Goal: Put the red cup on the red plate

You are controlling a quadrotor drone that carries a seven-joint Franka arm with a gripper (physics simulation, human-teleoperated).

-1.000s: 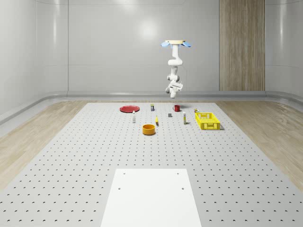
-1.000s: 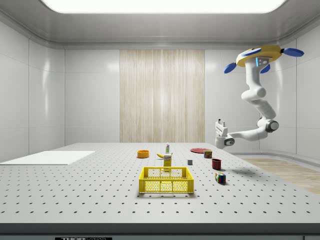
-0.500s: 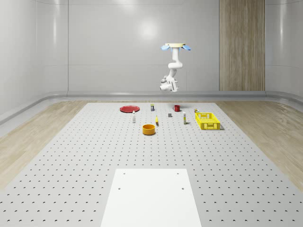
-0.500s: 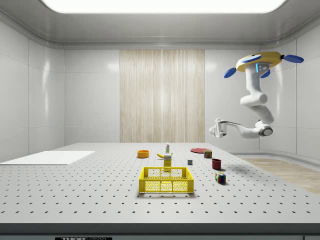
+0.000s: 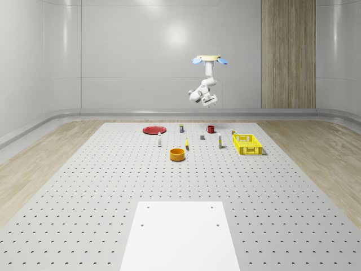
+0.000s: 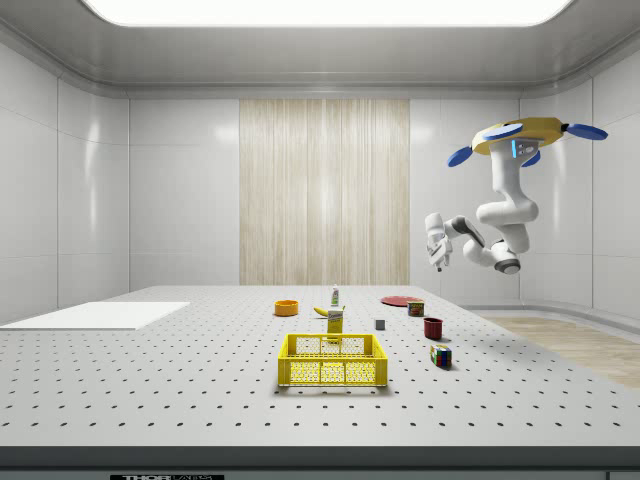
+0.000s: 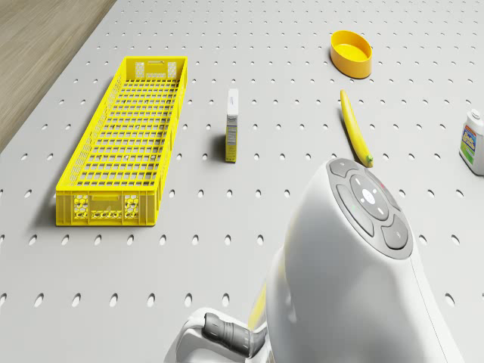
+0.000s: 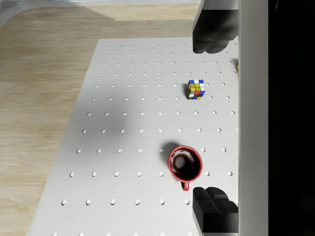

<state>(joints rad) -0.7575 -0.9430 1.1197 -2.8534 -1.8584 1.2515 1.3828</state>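
Arm is blocking the table below it in drone view and running off the frame edge. Bottle is getting cut off at the frame edge. Wrist view: both fingertips are getting clipped by the frame. Small box is reading too tiny in whole-scene view.

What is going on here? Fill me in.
A drone carrying a white arm hovers above the far end of the perforated table. Its claw hangs open in the air, well above the red cup, holding nothing. The cup stands upright on the table near a colour cube. The red plate lies apart from it, toward the whole-scene view's left, with nothing on it.
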